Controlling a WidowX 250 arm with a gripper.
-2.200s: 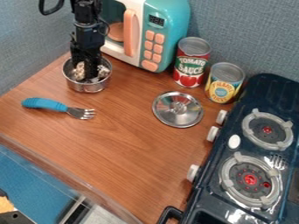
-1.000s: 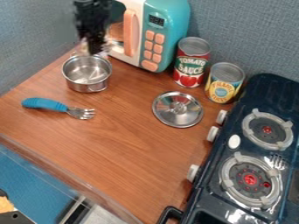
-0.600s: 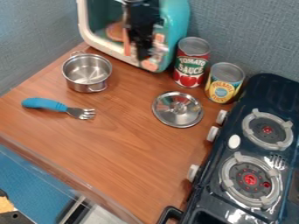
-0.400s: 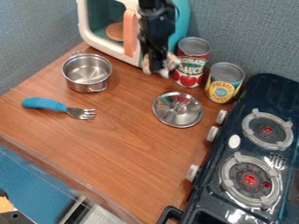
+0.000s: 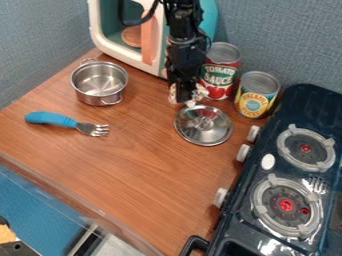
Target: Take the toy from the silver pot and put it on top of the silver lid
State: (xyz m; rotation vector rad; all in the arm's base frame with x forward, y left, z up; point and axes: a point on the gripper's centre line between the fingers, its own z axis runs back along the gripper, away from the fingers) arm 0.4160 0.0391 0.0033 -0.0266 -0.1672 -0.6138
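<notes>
Round silver metal pot (image 5: 95, 97): set left of round silver metal lid (image 5: 204, 131)
Blue-handled metal fork (image 5: 63, 120): laid before pot
Red cylindrical can (image 5: 224, 72): stood behind lid
Black boxy stove (image 5: 234, 224): placed right of lid

Observed from where I stand: lighting is moderately bright and fairly even across the brown wood-grain counter (image 5: 133, 155). Direction of the light cannot be determined. Glare noted on the round silver metal lid (image 5: 193, 131), with pale streaks. The open silver metal pot (image 5: 100, 96) carries highlights on rim and inner wall. White reflections mark the glossy dark toy stove (image 5: 234, 220). Shadows beside the pot are soft.
</notes>
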